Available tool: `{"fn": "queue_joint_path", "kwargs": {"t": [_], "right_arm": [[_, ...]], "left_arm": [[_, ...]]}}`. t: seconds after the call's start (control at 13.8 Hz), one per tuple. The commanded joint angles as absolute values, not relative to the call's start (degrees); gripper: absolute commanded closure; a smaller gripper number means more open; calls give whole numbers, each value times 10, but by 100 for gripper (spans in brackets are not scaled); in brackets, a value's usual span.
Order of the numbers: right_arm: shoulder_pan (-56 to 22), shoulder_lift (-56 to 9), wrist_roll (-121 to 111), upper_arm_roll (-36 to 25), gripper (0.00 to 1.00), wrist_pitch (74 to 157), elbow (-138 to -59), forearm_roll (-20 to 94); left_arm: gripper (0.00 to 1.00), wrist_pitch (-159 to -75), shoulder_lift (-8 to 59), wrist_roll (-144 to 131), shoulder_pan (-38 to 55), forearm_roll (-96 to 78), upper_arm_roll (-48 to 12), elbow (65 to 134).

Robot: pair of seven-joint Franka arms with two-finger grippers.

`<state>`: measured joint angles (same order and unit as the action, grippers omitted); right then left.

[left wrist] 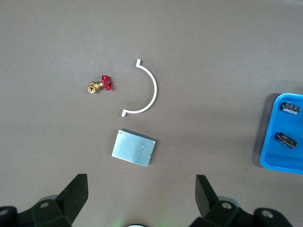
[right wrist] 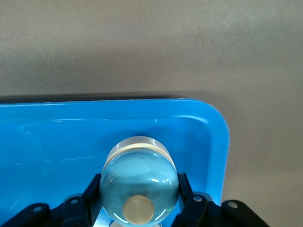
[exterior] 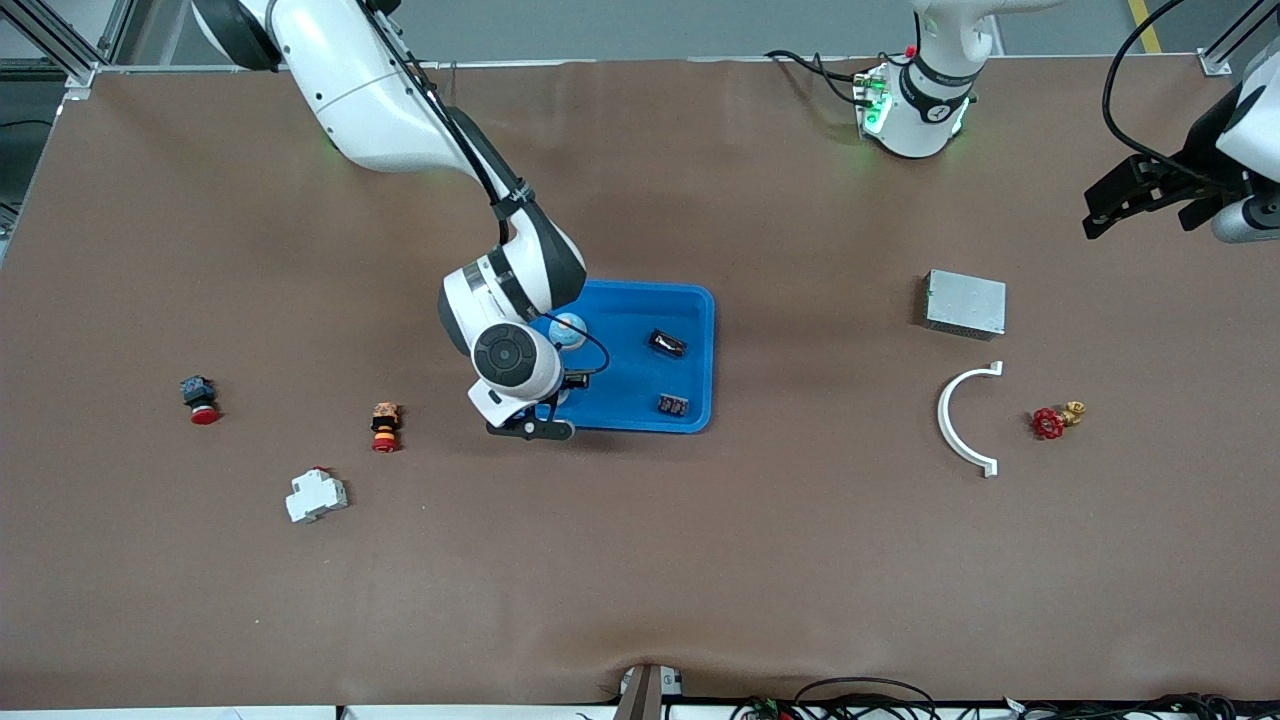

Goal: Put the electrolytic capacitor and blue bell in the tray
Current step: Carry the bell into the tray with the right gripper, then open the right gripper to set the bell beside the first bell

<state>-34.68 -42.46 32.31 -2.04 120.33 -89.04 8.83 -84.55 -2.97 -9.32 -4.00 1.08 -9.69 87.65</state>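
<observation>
Right gripper (exterior: 553,395): low inside the tray (exterior: 690,300), at the corner nearest the right arm's end and the front camera. Fingers (right wrist: 185,196) sit against both sides of the blue bell (right wrist: 139,187), a pale-blue dome with a cream button; in the right wrist view the bell lies between them over the tray floor, with the tray's rounded corner just past it.

Tray: bright blue, shallow, raised rim, on the table (exterior: 640,560) near its middle.

Contents apart from the bell: one small dark cylindrical part (exterior: 667,344) lying on its side, toward the left arm's end from the right gripper; one small dark blocky part (exterior: 673,405) by the rim nearest the front camera. Which of these is the electrolytic capacitor cannot be told.

Left gripper (left wrist: 142,198): waits high over the left arm's end of the table, fingers spread wide, holding nothing. Below it on the table: grey metal box (exterior: 965,303); white curved bracket (exterior: 965,420) just beside the box; red-handled brass valve (exterior: 1055,420) beside the bracket.

Toward the right arm's end from the right gripper, all on the table: orange-and-red push button (exterior: 385,426); white terminal block (exterior: 316,496); dark push button with red cap (exterior: 199,398).
</observation>
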Motion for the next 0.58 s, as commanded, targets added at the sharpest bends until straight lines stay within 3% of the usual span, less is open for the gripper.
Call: {"fn": "queue_joint_path", "kwargs": {"t": [0.0,0.36,0.43,0.51], "right_arm": [[-366,-423,323,-26,100,1219,-904,98],[-363,-424,323,-26,98,1218,-905,98],[-361,-424,323,-26,57,1216,-904,98],[-359,-422,323,-26,1,1213,-904,98]], "left_arm": [[0,-845,-46,-96,-44,7,-98,888],[0,-845,-47,-96,-45,7,-98,885],[0,-844,-49,-96,-46,6,-98,885],[0,-844,-51,-96,-45,7,-98,886]]}}
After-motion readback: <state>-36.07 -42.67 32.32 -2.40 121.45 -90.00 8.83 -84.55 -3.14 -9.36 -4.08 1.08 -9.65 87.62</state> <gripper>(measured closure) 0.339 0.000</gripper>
